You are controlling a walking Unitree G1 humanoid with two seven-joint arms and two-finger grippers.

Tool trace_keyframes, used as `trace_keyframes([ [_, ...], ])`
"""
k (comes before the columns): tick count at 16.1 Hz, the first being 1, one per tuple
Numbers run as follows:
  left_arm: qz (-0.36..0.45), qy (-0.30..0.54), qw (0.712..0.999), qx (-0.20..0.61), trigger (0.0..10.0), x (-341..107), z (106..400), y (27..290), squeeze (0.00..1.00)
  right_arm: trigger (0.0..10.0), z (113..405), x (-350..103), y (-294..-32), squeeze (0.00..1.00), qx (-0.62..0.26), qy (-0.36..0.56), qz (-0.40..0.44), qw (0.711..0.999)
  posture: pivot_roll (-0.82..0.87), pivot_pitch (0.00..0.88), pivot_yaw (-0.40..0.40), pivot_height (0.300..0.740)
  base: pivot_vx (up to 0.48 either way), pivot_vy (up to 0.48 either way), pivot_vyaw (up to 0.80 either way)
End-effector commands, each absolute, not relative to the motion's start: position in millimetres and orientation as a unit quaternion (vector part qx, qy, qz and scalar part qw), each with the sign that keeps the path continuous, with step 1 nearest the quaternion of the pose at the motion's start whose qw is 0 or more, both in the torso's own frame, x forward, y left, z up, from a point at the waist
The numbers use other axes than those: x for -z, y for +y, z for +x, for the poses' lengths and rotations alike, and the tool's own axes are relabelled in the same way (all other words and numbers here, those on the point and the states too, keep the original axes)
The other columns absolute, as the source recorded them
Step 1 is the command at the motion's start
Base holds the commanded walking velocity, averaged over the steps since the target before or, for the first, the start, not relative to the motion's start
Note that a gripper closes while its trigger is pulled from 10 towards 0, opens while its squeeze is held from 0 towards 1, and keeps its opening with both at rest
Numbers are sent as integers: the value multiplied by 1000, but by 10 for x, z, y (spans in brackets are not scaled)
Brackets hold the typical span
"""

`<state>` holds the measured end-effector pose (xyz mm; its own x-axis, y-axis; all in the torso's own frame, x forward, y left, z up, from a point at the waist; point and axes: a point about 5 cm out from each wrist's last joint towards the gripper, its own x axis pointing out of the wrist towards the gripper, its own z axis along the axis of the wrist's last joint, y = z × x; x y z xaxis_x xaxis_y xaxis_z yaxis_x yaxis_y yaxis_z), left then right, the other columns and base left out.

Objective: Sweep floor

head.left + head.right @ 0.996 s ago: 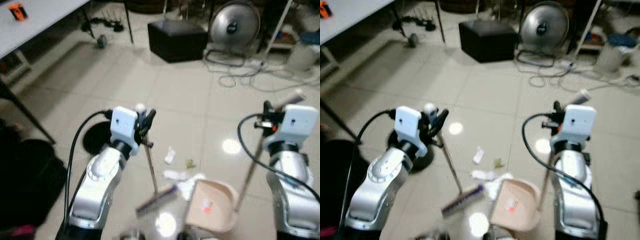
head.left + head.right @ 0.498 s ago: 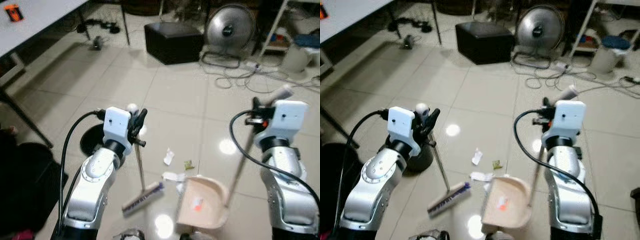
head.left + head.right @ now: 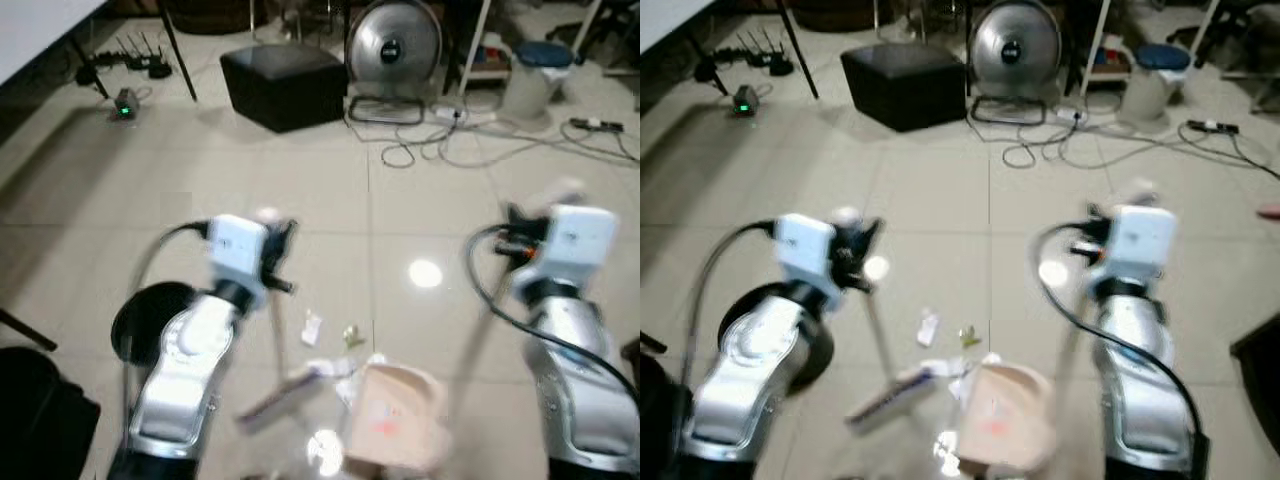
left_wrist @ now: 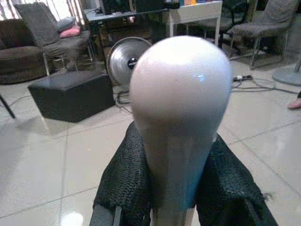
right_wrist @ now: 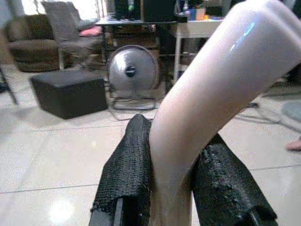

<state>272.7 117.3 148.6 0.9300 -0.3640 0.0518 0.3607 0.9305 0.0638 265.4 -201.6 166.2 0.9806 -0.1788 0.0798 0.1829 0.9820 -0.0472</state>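
broom still near dustpan

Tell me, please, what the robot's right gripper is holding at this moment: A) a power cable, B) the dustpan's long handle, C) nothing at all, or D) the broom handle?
B: in the right wrist view the right gripper is clamped on the dustpan handle, which runs down to the beige dustpan on the floor.
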Motion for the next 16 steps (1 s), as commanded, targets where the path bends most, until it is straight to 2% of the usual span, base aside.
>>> trace_keyframes([
  [1,28,-47,982,178,10000,-1553,2718,1238,0,10000,2658,-1765,-1919,0,75,-61,-23,995,-63,105,36,740,401,0,0],
  [3,31,-44,981,187,10000,-1546,2725,1223,0,10000,2655,-1762,-1906,0,78,-61,-20,995,-66,105,43,740,384,0,0],
  [9,48,-56,985,153,10000,-1556,2748,1310,0,10000,2662,-1799,-1911,0,81,-76,-29,993,-64,110,51,740,0,0,0],
  [12,74,-52,989,116,10000,-1516,2806,1378,0,10000,2697,-1808,-1973,0,79,-93,-63,991,-55,121,60,740,0,0,0],
  [16,63,-54,994,68,10000,-1479,2939,1392,0,10000,2803,-1706,-2043,0,62,-96,-128,985,-35,154,64,740,0,0,0],
])
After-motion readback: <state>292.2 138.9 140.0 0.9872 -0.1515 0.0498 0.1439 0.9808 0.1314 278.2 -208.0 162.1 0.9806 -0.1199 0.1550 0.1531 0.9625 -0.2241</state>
